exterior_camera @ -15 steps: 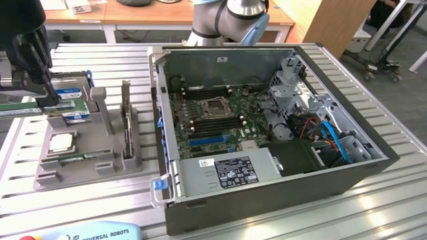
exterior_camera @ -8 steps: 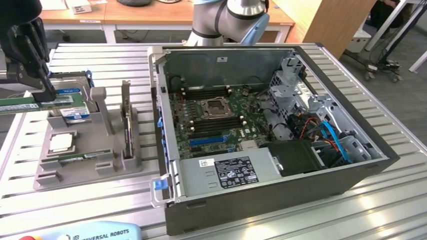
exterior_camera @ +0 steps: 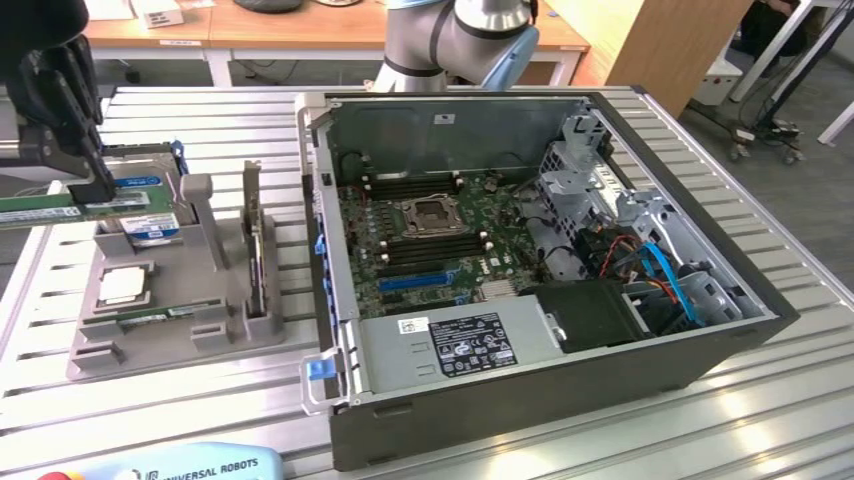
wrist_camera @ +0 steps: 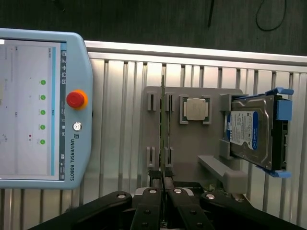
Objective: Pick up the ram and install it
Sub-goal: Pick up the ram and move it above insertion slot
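Observation:
The ram (exterior_camera: 38, 212) is a thin green stick, held level at the exterior view's left, over the far end of the grey parts holder (exterior_camera: 180, 300). My black gripper (exterior_camera: 94, 198) is shut on it from above. In the wrist view the ram (wrist_camera: 163, 120) appears edge-on as a thin line running out from between the shut fingers (wrist_camera: 152, 191), above the holder (wrist_camera: 192, 143). The open computer case (exterior_camera: 747, 300) lies to the exterior view's right, with its green motherboard (exterior_camera: 400, 255) and long memory slots (exterior_camera: 447, 248) exposed.
On the holder sit a silver CPU chip (wrist_camera: 196, 109) and a hard drive with a blue label (wrist_camera: 249, 132). A teach pendant (wrist_camera: 43, 110) lies on the slatted metal table (exterior_camera: 200, 400) beside the holder. Inside the case are cables, a drive cage and a power supply (exterior_camera: 454, 345).

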Controlling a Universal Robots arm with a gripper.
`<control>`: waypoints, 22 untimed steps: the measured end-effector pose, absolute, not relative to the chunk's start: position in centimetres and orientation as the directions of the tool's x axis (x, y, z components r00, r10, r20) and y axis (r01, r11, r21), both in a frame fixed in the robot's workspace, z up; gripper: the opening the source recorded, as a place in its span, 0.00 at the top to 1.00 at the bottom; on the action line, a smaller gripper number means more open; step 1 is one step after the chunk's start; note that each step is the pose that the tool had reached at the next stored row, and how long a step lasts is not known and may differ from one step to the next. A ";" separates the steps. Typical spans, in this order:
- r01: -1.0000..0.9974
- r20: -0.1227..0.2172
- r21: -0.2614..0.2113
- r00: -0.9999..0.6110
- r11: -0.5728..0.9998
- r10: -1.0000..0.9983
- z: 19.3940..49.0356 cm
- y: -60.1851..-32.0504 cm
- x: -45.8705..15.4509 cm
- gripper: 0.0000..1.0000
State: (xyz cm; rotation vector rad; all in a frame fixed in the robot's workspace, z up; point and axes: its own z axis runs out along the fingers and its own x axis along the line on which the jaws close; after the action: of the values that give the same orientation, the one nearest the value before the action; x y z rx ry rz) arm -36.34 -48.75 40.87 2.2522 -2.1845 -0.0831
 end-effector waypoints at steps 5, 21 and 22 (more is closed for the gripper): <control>-0.999 -0.036 0.039 0.030 -0.031 -0.999 40.9 -48.7 -34.8 0.88; -0.999 -0.036 0.039 0.030 -0.031 -0.999 40.9 -48.8 -28.7 0.88; -0.999 -0.036 0.039 0.030 -0.031 -0.999 40.9 -48.7 -28.2 0.88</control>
State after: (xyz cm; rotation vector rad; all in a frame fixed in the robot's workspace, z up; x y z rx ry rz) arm -28.23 -48.75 40.87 2.2522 -2.1845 -0.0831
